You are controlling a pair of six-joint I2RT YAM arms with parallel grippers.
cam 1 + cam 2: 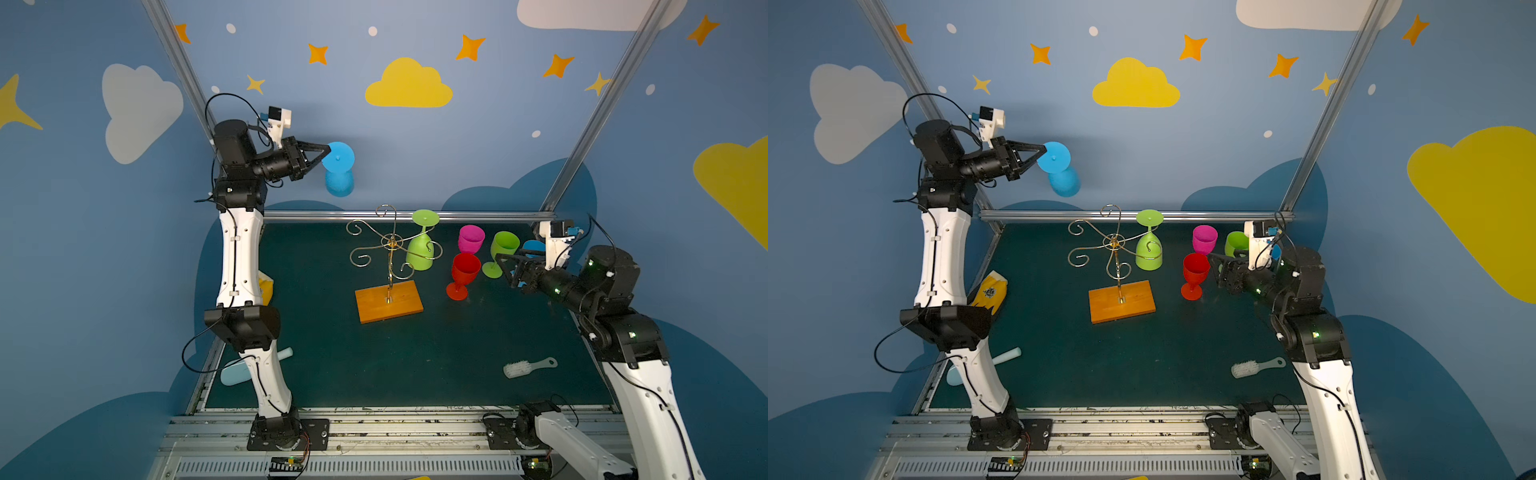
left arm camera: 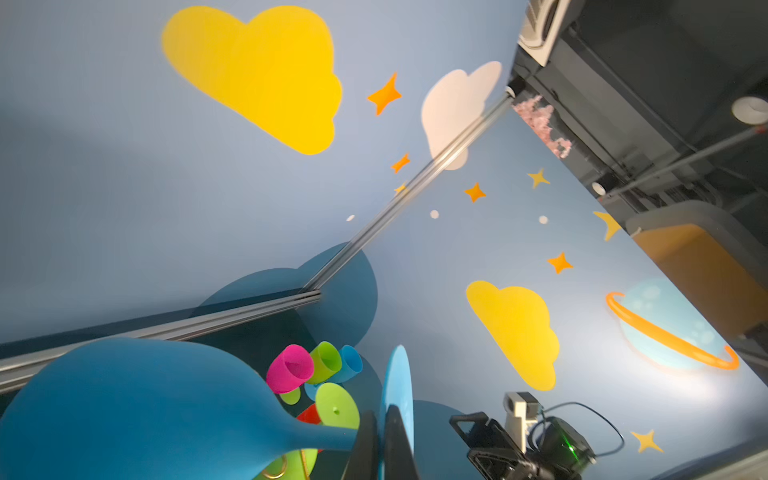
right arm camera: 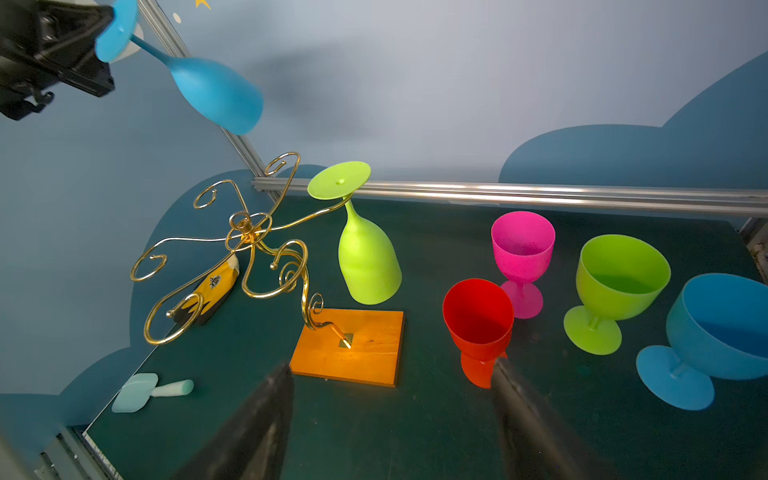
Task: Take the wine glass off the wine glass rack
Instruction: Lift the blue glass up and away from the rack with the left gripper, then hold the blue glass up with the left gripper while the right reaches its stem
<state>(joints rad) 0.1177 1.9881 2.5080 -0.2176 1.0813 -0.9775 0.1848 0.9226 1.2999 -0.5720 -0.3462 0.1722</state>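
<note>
Though behind right tool [image 1: 505, 270], blue goblet [image 1: 533, 246].

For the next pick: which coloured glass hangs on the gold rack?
The tall green glass, upside down, its foot on a rack arm. Four others stand on the table; the left gripper holds a tall blue one aloft.
</note>
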